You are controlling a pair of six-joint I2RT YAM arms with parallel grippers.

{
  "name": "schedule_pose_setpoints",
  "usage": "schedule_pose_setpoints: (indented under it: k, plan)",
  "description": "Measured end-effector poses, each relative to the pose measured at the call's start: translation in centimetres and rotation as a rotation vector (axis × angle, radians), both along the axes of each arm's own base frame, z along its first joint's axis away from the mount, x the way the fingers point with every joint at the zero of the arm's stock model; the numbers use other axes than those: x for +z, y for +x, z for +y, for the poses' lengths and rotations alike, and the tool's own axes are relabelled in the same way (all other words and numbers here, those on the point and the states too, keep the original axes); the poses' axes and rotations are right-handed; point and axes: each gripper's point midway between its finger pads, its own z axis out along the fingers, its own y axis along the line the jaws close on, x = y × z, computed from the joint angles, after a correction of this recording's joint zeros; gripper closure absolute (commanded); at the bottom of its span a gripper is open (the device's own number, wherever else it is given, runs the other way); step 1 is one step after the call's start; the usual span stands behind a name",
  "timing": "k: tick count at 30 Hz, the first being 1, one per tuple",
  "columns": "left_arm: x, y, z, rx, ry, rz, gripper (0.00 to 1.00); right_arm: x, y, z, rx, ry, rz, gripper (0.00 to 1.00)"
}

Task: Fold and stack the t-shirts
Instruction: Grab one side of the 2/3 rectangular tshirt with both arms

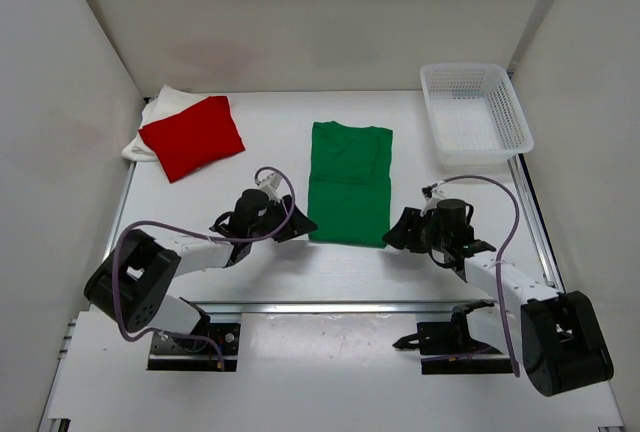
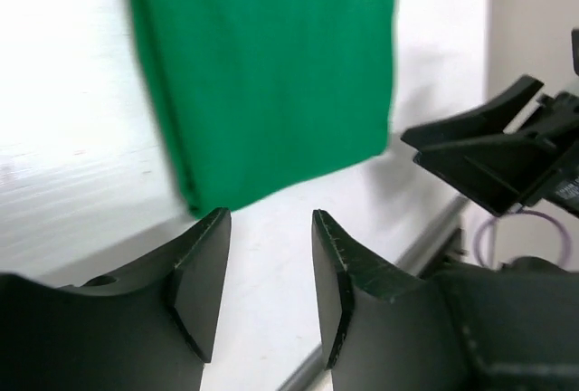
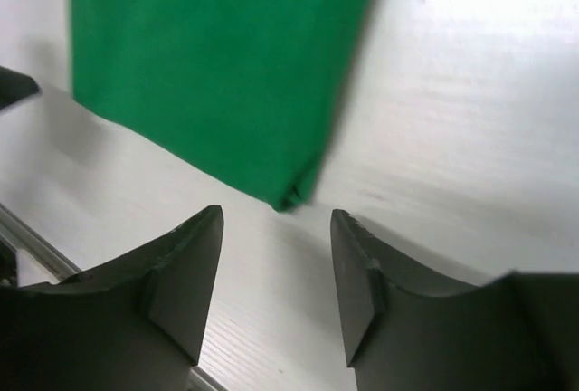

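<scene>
White walls stand around a white worktop (image 1: 270, 147). At the near edge, 2 black and white arms reach in. The left claw (image 1: 303, 228) sits low, just beside the near left corner of the green t-shirt (image 1: 348, 187). Its 2 fingers are apart, and it holds nothing. The right claw (image 1: 396, 230) sits just beside the near right corner of the same shirt. It is open too, with nothing in it. In both wrist views the shirt's corner lies just past the fingers, not between them. The green t-shirt lies flat in the middle of the worktop, folded long, with its neck at the far end. Farther back on the left, the red t-shirt (image 1: 192, 137) is folded and lies on top of the white t-shirt (image 1: 162, 102), which peeks out behind it. At the far right stands a white mesh basket (image 1: 478, 117).
</scene>
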Motion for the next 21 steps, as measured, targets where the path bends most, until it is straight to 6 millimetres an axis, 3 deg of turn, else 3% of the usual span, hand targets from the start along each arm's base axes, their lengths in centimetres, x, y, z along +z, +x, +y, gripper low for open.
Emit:
schedule_pose_setpoints:
  k: [3,6,9,12,14,17,21]
  plan:
    - [-1.2,0.0,0.8,0.013,0.054,0.008,0.48,-2.1,-1.3,-0.3,0.000,-0.016,0.070,0.48]
    - [-3.6,-0.3,1.4,0.014,0.114,0.053,0.49,-2.2,-1.0,0.1,0.009,0.013,0.070,0.49]
    - [-4.3,0.0,0.9,0.004,0.122,0.062,0.52,-2.2,-0.3,0.5,0.017,0.046,0.075,0.60]
    - [-4.6,0.7,0.1,0.000,0.115,0.058,0.66,-2.7,0.2,0.8,0.024,0.058,0.098,0.77]
    - [-5.0,0.9,-0.1,0.005,0.111,0.065,0.86,-3.0,0.3,1.1,0.032,0.069,0.114,0.97]
    - [-5.1,0.9,0.0,0.013,0.111,0.073,1.00,-3.3,0.0,1.3,0.033,0.077,0.138,1.00]
    - [-4.8,0.1,0.7,0.019,0.134,0.073,1.00,-2.5,-0.9,2.1,0.059,0.063,0.119,1.00]
